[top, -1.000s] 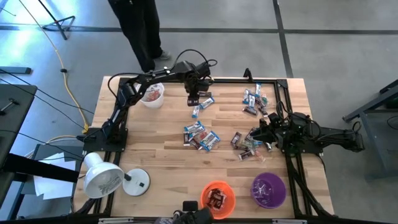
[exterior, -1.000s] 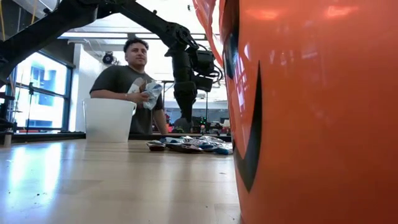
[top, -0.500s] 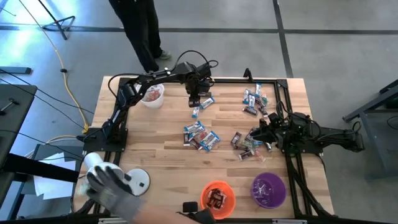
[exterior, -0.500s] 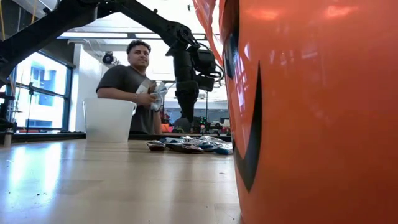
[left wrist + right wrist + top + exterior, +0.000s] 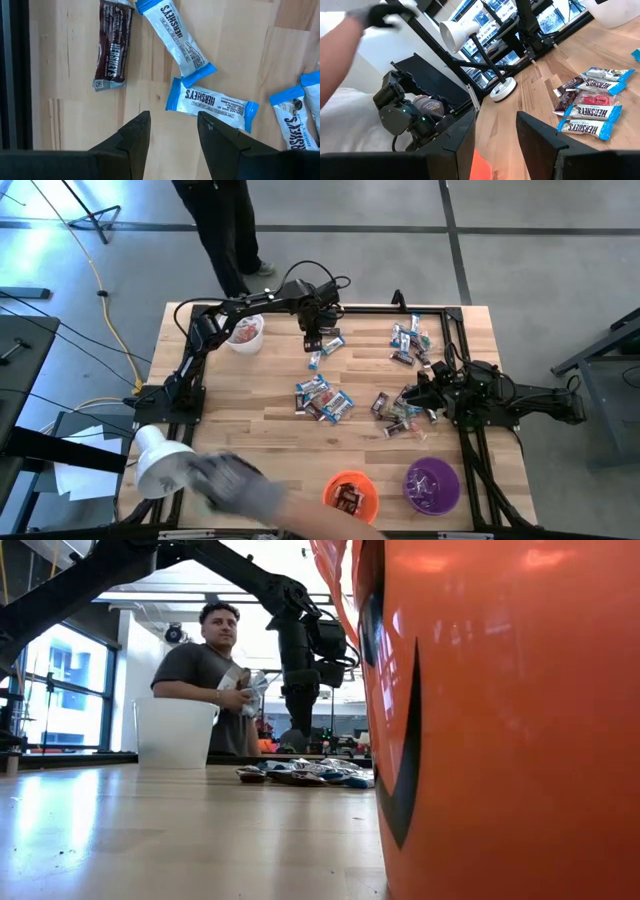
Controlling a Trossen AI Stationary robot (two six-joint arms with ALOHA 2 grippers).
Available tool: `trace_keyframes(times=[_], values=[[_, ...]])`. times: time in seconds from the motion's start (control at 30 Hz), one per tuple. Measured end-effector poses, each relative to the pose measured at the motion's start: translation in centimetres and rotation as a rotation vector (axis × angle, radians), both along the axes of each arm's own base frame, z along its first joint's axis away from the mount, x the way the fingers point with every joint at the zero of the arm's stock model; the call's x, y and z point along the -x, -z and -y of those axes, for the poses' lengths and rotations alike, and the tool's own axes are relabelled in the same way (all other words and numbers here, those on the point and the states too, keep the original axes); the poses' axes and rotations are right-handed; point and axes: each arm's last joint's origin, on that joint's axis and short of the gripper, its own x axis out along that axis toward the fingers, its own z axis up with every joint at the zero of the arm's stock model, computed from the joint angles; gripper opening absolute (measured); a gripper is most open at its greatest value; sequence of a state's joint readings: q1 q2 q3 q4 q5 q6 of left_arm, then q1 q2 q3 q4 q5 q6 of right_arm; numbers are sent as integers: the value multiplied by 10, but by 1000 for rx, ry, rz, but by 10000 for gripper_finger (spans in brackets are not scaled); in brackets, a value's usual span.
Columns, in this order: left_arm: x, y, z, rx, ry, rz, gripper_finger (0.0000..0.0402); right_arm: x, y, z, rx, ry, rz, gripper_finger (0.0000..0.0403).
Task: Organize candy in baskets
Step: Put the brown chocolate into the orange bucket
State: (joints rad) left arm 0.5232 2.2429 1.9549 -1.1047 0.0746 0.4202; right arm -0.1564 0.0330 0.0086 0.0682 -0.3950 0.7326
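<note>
Jaws of the left gripper (image 5: 170, 134) stand apart over the far-side candy, holding nothing; a straight descent, centring on the blue-and-white bar (image 5: 212, 103) just beyond its tips before closing, seems best, then carrying it to the white basket (image 5: 245, 333) nearby

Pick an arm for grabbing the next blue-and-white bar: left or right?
Left. Its tool hangs open right over a blue-and-white bar at the far edge, near the white basket. The right tool sits open by the right-side pile, aimed sideways, not down at it.
</note>
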Motion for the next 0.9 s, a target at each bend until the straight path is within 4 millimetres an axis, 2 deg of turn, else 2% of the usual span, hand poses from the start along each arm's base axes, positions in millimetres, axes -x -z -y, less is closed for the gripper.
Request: trace_keyframes(times=[0.9], values=[[4,1,4,24,12,-45,152,0,0,0,0,0,0,138]])
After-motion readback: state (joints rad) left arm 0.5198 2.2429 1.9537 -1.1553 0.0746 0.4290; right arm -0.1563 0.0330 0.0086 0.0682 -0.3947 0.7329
